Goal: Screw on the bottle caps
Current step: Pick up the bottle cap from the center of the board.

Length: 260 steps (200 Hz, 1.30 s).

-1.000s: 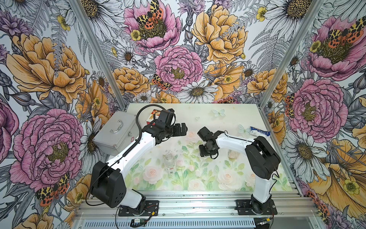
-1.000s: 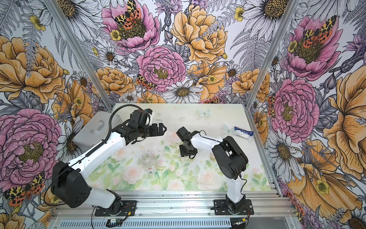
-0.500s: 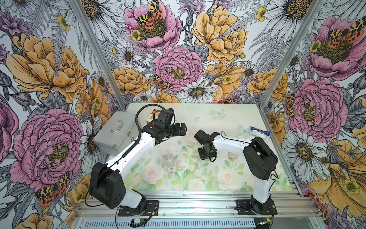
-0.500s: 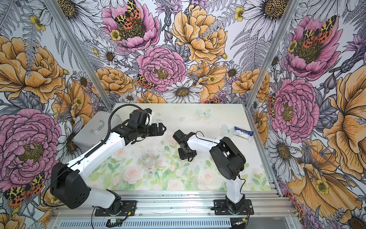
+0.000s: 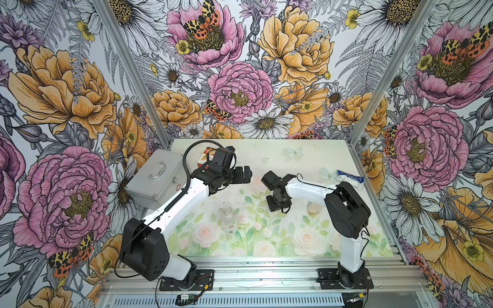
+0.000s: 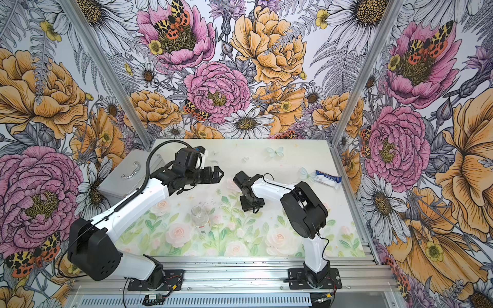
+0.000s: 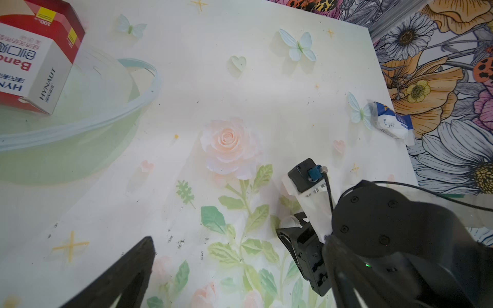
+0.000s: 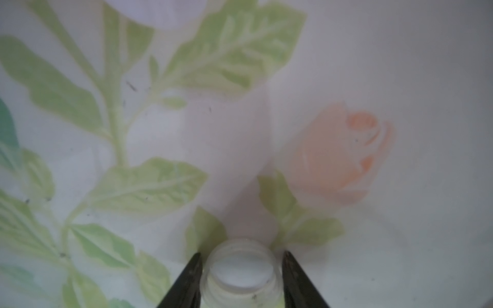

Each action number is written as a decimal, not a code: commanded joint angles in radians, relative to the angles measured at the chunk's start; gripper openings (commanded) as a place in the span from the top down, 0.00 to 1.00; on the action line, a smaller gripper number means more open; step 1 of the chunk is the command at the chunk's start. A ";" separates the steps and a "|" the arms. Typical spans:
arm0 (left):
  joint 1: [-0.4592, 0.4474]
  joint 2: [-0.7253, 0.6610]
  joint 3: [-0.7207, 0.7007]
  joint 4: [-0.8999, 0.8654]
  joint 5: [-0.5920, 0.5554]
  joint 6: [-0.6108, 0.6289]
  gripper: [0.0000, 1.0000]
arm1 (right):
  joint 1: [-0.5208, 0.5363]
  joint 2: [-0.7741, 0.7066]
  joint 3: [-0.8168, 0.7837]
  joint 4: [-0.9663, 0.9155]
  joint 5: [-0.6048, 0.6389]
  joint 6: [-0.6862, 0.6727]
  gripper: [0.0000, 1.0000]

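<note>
A clear bottle (image 5: 229, 219) (image 6: 200, 217) with a red-and-white label stands upright and uncapped at mid table. My right gripper (image 5: 278, 207) (image 6: 252, 206) (image 8: 241, 257) points down at the table to the bottle's right. It is part open around a white bottle cap (image 8: 241, 274), which sits thread side up on the mat with one fingertip at each side. In the left wrist view the cap (image 7: 289, 222) peeks out at that gripper's tip. My left gripper (image 5: 246, 174) (image 6: 216, 174) (image 7: 240, 240) hovers open and empty behind the bottle.
A metal case (image 5: 157, 178) lies at the left edge. Behind the left arm a red-and-white box (image 5: 206, 157) (image 7: 34, 58) sits by a clear bowl (image 7: 138, 106). A white-and-blue packet (image 5: 349, 179) (image 7: 392, 122) lies at the right edge.
My right gripper has stayed low over the mat and its jaws have narrowed around the cap. The left arm and the bottle have not moved.
</note>
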<state>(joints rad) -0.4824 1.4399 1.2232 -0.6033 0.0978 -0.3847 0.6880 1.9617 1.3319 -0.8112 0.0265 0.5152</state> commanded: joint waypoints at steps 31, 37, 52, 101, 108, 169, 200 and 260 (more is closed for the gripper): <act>-0.002 -0.019 -0.008 0.000 0.028 0.036 0.01 | 0.002 -0.028 -0.020 -0.008 -0.027 0.014 0.57; -0.002 -0.019 -0.008 0.000 0.033 0.043 0.01 | 0.001 -0.040 -0.019 -0.009 -0.027 0.016 0.57; -0.006 -0.022 -0.004 0.003 0.042 0.061 0.01 | -0.009 -0.079 -0.011 -0.008 -0.046 0.018 0.57; -0.019 -0.127 -0.091 0.191 0.155 0.209 0.01 | -0.114 -0.300 0.059 -0.006 -0.256 0.013 0.56; -0.024 -0.166 -0.134 0.266 0.181 0.233 0.01 | -0.137 -0.338 0.074 -0.008 -0.297 0.010 0.56; -0.160 -0.373 -0.415 0.856 0.249 0.558 0.01 | -0.275 -0.613 0.064 0.103 -0.553 0.077 0.56; -0.240 -0.330 -0.361 0.743 0.282 0.841 0.01 | -0.271 -0.639 0.030 0.183 -0.693 0.138 0.57; -0.291 -0.263 -0.301 0.678 0.227 1.029 0.06 | -0.235 -0.625 0.000 0.187 -0.855 0.096 0.59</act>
<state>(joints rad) -0.7681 1.1725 0.8955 0.0914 0.3382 0.5442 0.4362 1.3384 1.3479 -0.6533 -0.7452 0.6209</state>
